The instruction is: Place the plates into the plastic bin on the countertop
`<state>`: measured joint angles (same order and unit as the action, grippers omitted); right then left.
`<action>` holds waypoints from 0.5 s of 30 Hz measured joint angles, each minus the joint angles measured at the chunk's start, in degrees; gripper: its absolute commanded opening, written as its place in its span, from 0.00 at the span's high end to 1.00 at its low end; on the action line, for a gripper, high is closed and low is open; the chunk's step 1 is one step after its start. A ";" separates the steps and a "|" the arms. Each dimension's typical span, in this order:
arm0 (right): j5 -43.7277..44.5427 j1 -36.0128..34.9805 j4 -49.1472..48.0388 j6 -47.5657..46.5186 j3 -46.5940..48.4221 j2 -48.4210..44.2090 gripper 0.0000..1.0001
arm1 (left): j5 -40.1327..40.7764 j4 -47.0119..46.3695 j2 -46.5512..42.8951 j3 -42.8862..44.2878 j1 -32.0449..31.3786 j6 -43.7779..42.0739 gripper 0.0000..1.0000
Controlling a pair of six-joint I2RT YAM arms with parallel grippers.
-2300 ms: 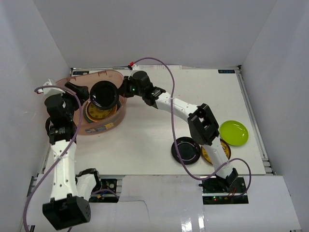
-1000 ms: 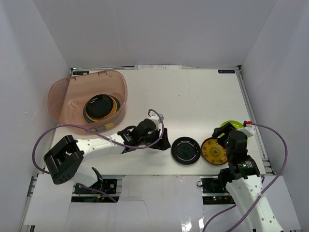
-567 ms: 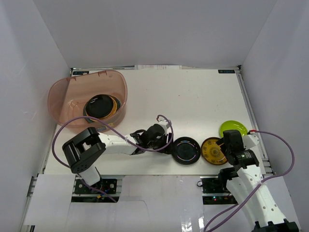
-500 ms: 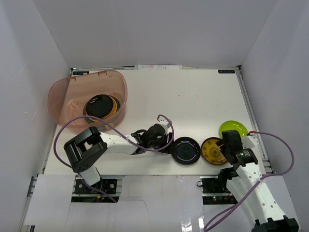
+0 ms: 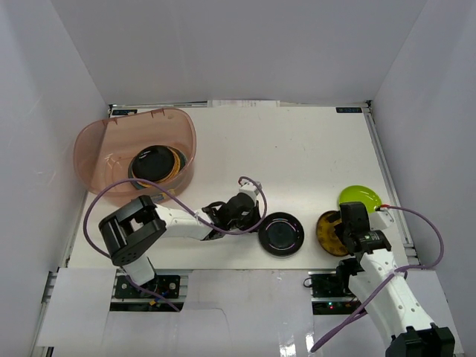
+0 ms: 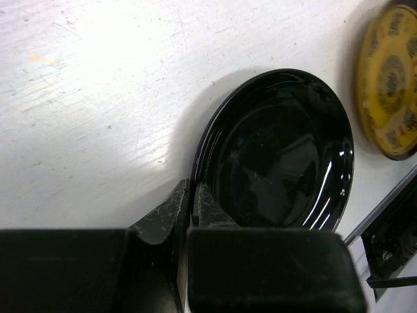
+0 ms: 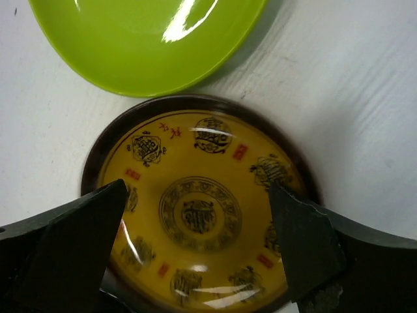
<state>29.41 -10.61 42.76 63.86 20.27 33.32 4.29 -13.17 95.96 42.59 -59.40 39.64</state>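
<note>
A glossy black plate point(image 5: 281, 233) point(image 6: 280, 156) lies on the white countertop point(image 5: 297, 149) near the front edge. My left gripper point(image 5: 256, 223) point(image 6: 193, 199) is shut on its left rim, one finger on each side of the edge. To the right, a gold-patterned plate point(image 5: 325, 227) point(image 7: 202, 215) lies flat, and my right gripper point(image 5: 344, 229) point(image 7: 195, 192) hovers right over it, open, its fingers wide over the plate's two sides. A lime green plate point(image 5: 360, 198) point(image 7: 143, 39) lies just beyond. The pinkish plastic bin point(image 5: 97, 134) at the back left holds stacked plates point(image 5: 155, 163).
The metal edge rail point(image 5: 387, 178) runs along the right side close to the green plate. White walls enclose the table on three sides. Purple cables loop from both arms near the front edge.
My left gripper has closed on the black plate's rim, and the plate has slid slightly left. My right gripper has opened wider and moved over the gold-patterned plate.
</note>
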 measured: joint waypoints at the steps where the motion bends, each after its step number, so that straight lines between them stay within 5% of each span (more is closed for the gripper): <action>1: -1.68 0.13 -2.08 -0.11 -1.46 0.28 0.02 | 0.59 0.31 -0.50 -0.26 -0.02 -0.04 1.00; 3: -3.10 0.22 -7.02 -1.36 -3.02 0.81 0.00 | 1.68 1.16 -1.60 -1.03 -0.04 -0.17 1.00; 11: -16.28 0.46 -27.69 -4.09 -11.34 -3.82 0.23 | 6.03 7.41 -12.35 -3.65 0.44 -1.44 1.00; 15: -23.80 -0.28 -34.62 -4.68 -13.46 -1.86 0.25 | 8.83 12.46 -19.71 -3.65 1.57 -2.58 1.00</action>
<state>5.61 -10.90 8.14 59.18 6.81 31.46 13.13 -0.71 76.25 38.94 -57.82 37.06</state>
